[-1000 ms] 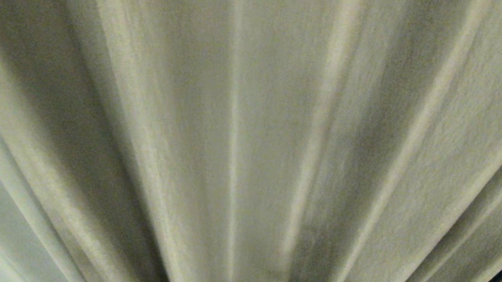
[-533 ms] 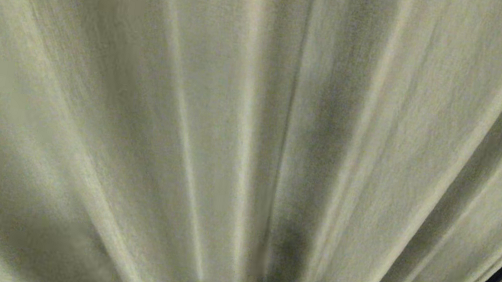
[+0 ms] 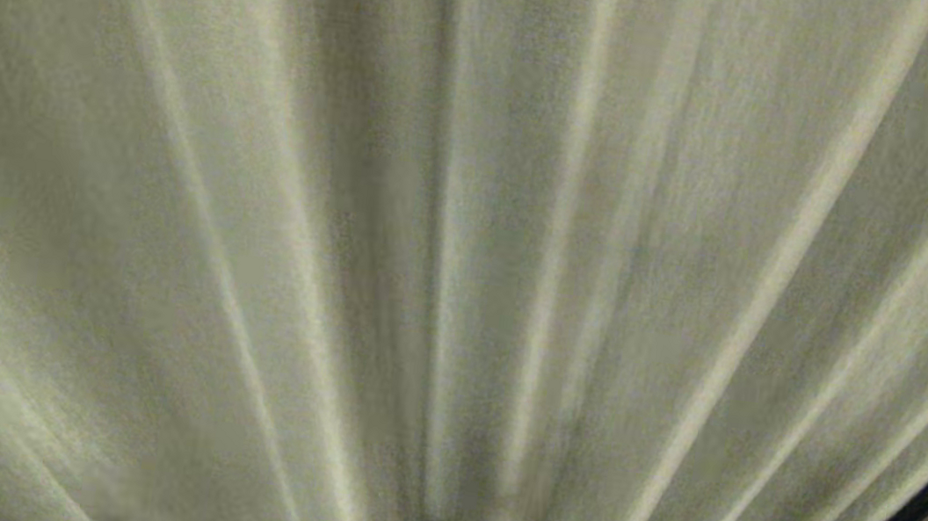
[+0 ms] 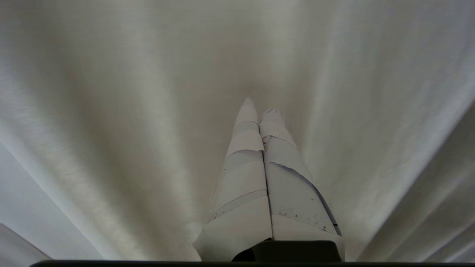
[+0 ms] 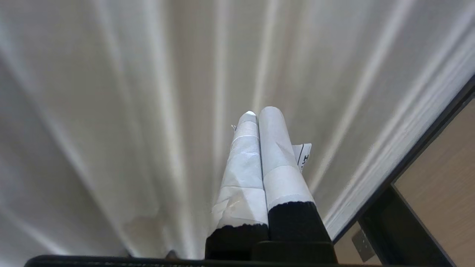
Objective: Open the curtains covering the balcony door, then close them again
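The left claw has white tape-wrapped fingers, while the right claw shows white wrapping over black bases and a printed tag.

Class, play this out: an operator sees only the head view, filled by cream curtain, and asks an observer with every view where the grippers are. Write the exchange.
Operator: Is the left gripper holding fabric?
Observer: No. The left gripper is shut on nothing, pointing at the curtains.
Operator: And the right one?
Observer: The right gripper is also shut and empty, its fingers wrapped in white tape.
Operator: Anything beside it?
Observer: A dark frame past the curtain's edge.
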Controlling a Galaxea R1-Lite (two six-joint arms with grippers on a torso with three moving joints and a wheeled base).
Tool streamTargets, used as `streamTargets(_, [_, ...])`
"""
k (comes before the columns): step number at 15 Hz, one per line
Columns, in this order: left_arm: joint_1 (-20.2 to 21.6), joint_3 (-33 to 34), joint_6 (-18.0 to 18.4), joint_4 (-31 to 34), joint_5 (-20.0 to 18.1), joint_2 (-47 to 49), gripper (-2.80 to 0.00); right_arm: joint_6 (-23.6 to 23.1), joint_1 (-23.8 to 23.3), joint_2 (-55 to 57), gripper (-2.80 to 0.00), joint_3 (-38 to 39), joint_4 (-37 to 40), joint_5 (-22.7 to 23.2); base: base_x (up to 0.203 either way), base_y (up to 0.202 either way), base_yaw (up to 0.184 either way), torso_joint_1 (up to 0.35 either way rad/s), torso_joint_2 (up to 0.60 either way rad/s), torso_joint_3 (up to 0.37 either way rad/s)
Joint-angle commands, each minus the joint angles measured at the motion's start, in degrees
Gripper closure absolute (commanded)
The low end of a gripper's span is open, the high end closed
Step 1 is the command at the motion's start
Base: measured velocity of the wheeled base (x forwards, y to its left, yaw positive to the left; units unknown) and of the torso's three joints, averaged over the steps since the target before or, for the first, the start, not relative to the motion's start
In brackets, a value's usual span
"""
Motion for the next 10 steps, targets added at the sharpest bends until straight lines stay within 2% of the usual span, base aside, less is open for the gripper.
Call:
streamTargets(1, [0.0,0.0,0.0,0.0,0.0,0.0,0.00,0.0,0.0,-0.6,0.00,0.0,0.0,0.0,0.000,0.000,0.000,0.000,0.00,0.000])
streamTargets(10, [0.0,0.0,-0.1,0.0,-0.2,0.0,0.00,0.1,0.0,-0.6,0.00,0.0,0.0,0.1,0.000,0.000,0.000,0.000,0.00,0.000])
